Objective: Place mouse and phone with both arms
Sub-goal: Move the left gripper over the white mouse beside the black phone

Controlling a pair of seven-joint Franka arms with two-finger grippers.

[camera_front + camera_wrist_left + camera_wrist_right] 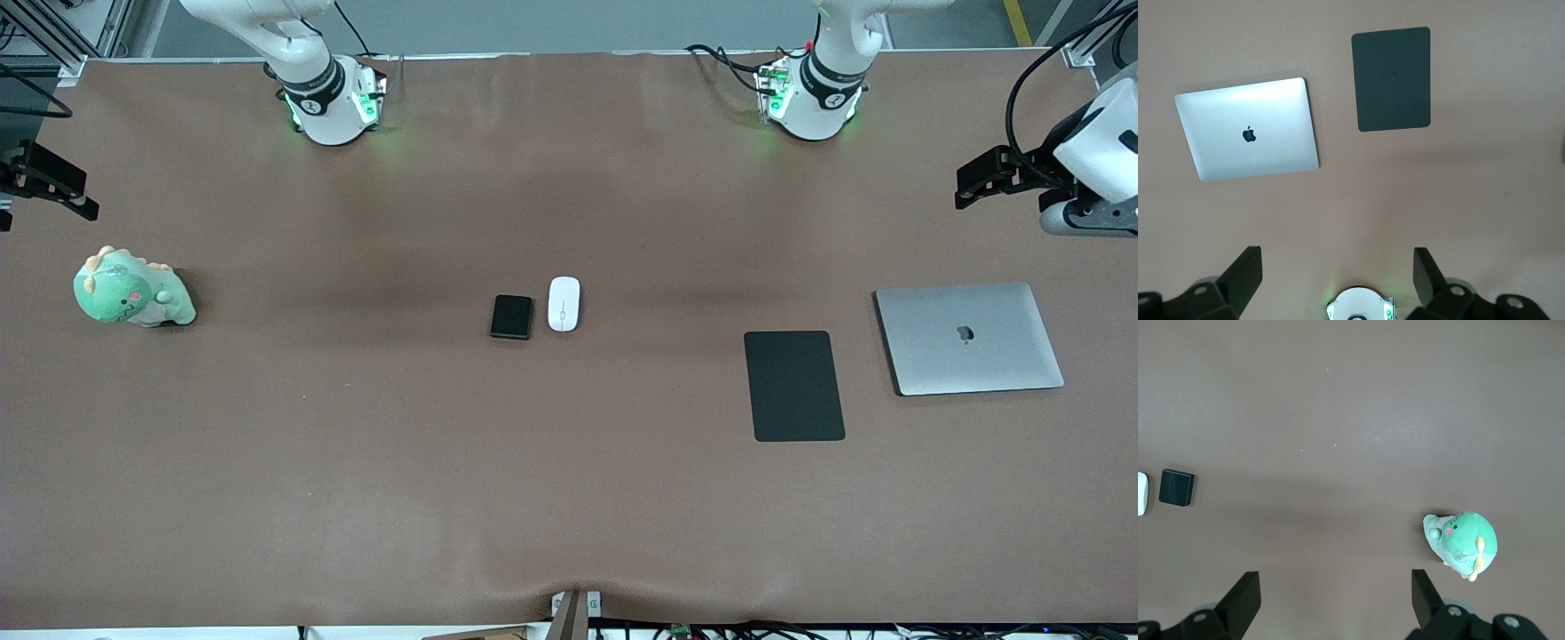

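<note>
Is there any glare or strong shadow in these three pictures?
Front view: green glow around both arm bases, soft dark bands on the table near the phone and mouse. Left wrist view: bright glare on the laptop lid. Right wrist view: even light, small shadow beside the dinosaur plush.

- Mouse (564, 304): small white oval with a thin grey line down its middle, lying flat on the brown table near its middle.
- Phone (511, 316): small black rounded-corner slab, lying flat just beside the mouse, toward the right arm's end, not touching it.
</note>
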